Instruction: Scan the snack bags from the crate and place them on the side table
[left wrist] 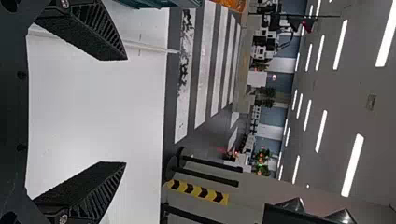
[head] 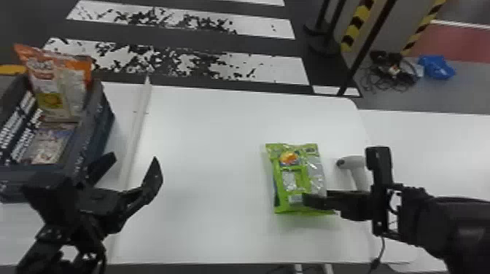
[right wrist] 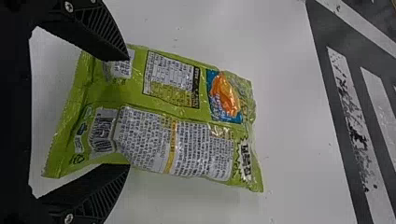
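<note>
The black two-fingered left gripper (left wrist: 126,111) holds nothing, fingers spread, above the white worktop's (head: 204,164) left part. The black right gripper (right wrist: 129,112) is empty too, its fingers parted over the near end of the green, glossy plastic snack bag (head: 299,178), which lies near the worktop's right edge. It looks light, soft and slippery; a gentle pinch across its near end should spare the contents. Farther left, a dark crate (head: 98,120) holds an upright orange-and-clear bag (head: 60,87), likely just as yielding.
</note>
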Controlling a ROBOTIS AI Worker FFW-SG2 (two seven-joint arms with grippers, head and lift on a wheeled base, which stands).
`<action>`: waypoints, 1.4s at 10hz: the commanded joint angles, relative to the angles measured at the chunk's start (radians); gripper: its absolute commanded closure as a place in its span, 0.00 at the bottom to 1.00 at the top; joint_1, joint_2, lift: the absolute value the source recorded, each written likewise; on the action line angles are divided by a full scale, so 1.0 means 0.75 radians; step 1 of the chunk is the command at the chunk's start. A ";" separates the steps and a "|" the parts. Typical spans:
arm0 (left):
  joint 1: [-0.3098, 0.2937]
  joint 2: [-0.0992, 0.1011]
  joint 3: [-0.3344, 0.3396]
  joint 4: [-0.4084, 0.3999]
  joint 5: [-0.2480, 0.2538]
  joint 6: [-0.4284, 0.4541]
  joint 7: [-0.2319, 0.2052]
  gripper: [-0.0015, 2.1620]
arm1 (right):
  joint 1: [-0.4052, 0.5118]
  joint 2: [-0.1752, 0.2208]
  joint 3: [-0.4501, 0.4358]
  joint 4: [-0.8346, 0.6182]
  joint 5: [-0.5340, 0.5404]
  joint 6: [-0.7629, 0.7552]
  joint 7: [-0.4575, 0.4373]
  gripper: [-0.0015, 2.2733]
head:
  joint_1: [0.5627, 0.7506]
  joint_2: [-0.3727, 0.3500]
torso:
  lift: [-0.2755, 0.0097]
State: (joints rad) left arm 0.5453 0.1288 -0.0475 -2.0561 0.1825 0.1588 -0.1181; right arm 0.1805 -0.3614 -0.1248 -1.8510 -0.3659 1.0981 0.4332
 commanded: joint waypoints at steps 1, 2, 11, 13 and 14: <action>-0.001 0.000 0.000 0.003 0.000 0.000 0.000 0.03 | -0.038 -0.001 0.035 0.067 0.054 -0.013 0.054 0.36 | 0.70 0.34 | 0.68; -0.001 0.000 0.000 0.005 0.000 0.000 0.000 0.03 | -0.040 -0.001 0.040 0.071 0.062 -0.009 0.052 0.86 | 0.70 0.35 | 0.68; -0.007 -0.002 0.000 0.009 0.000 0.000 0.000 0.03 | -0.016 0.005 -0.412 -0.130 -0.208 0.126 0.022 0.99 | 0.70 0.29 | 0.68; -0.007 0.000 0.000 0.005 0.000 0.000 0.000 0.03 | -0.034 0.003 -0.584 -0.097 -0.283 0.122 -0.060 0.99 | 0.70 0.20 | 0.68; -0.007 0.000 0.000 0.005 0.000 0.000 0.000 0.03 | -0.040 0.001 -0.654 -0.042 -0.324 0.077 -0.109 0.99 | 0.70 0.13 | 0.68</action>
State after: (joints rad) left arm 0.5396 0.1287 -0.0476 -2.0525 0.1825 0.1589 -0.1181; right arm 0.1534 -0.3591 -0.5839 -1.9025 -0.5909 1.1724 0.3527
